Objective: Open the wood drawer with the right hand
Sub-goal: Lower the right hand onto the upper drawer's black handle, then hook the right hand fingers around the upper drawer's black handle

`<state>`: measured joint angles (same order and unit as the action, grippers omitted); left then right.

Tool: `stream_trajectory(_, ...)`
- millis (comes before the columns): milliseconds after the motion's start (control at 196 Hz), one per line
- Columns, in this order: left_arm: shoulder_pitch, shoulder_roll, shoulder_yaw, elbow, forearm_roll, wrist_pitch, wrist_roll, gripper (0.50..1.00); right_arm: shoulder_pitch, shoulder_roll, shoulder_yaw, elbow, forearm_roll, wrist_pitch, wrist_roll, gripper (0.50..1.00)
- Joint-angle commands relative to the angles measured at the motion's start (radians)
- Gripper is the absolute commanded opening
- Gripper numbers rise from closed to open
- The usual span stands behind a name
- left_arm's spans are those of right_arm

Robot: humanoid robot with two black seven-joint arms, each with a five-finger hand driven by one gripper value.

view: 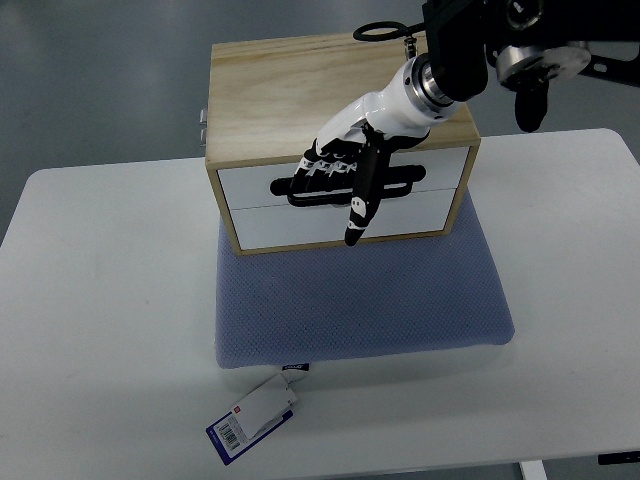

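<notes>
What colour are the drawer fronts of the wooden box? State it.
White drawer fronts, framed in pale wood, seen in the top view.

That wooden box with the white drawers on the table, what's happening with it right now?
The robot's right hand has reached down over the wooden drawer box, which sits on a blue-grey mat on the white table. Its fingers are curled at the dark handle slot of the upper drawer, with the thumb pointing down over the lower drawer front. Both drawers look shut and flush, so the pull has not shown yet. The left hand is out of view.
</notes>
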<state>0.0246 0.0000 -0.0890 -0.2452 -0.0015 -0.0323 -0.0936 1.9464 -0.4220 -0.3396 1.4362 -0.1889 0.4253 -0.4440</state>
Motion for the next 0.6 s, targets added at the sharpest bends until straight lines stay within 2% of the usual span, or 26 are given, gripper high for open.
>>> stream_trajectory(0,0.000,0.000,-0.002,0.001,0.000,0.000,0.000,1.000,-0.001,0.022,-0.012,0.000,-0.004,-0.046,-0.030,0.940)
stream_trajectory(209,0.000,0.000,-0.002,0.001,0.000,0.002,0.000,1.000,0.003,0.045,-0.032,-0.005,-0.029,-0.112,-0.088,0.940)
stream_trajectory(597,0.000,0.000,-0.002,0.001,0.000,0.002,0.000,1.000,0.000,0.065,-0.055,-0.014,-0.043,-0.122,-0.093,0.940)
